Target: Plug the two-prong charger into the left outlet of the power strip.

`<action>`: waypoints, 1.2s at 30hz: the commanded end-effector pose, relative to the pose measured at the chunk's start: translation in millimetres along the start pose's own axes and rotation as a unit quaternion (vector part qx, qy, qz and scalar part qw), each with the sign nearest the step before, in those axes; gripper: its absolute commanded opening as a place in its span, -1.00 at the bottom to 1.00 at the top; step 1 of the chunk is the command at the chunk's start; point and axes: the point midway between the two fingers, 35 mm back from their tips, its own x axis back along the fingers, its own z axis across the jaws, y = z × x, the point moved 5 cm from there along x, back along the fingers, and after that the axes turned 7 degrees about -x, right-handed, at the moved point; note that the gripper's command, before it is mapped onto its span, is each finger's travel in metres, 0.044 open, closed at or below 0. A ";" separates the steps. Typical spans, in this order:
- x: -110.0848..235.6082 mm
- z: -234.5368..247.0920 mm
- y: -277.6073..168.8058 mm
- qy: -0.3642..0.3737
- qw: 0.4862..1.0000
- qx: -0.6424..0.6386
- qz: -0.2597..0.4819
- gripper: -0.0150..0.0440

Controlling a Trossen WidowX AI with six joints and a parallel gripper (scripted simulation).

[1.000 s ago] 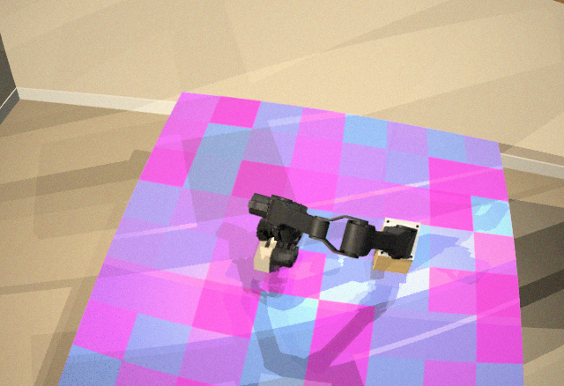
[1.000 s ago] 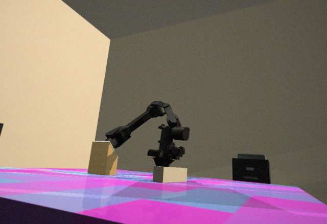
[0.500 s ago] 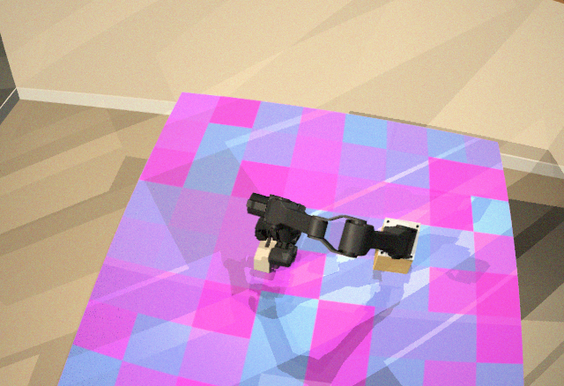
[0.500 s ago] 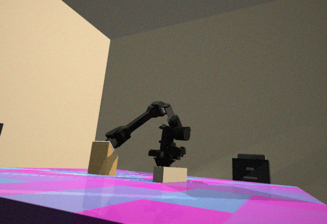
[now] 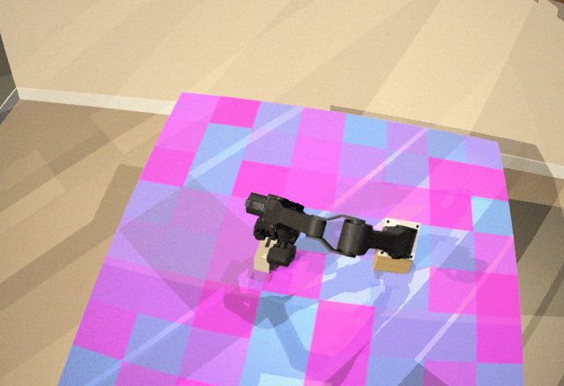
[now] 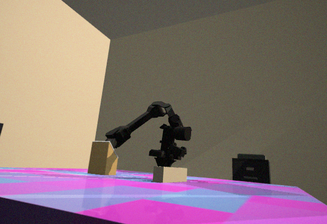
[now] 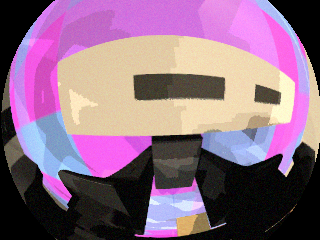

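Note:
The beige power strip (image 5: 261, 262) lies on the pink-and-blue checked table top; it also shows in the exterior view (image 6: 169, 174). In the wrist view the strip (image 7: 176, 87) fills the upper middle, with a wide dark outlet slot (image 7: 179, 87) and a smaller slot (image 7: 268, 95) to its right. My gripper (image 5: 276, 256) points straight down over the strip and is shut on the dark charger (image 7: 175, 158), whose body reaches up to the strip's near edge, just below the wide slot. In the exterior view the gripper (image 6: 165, 161) sits right on top of the strip. The prongs are hidden.
The arm's tan base block (image 5: 394, 250) stands to the right of the strip, and it also shows in the exterior view (image 6: 102, 157). A dark cabinet (image 6: 251, 168) stands beyond the table's far edge.

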 end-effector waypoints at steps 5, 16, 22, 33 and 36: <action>0.7 1.3 3.9 0.002 1.000 0.000 -0.002 -0.49; 1.0 2.0 8.3 0.002 1.000 0.000 -0.002 -0.49; 1.1 2.4 10.7 0.002 1.000 0.000 -0.002 -0.49; 1.0 3.1 15.0 0.002 1.000 0.000 -0.002 -0.49; 1.0 3.3 16.2 0.002 1.000 0.000 -0.002 -0.49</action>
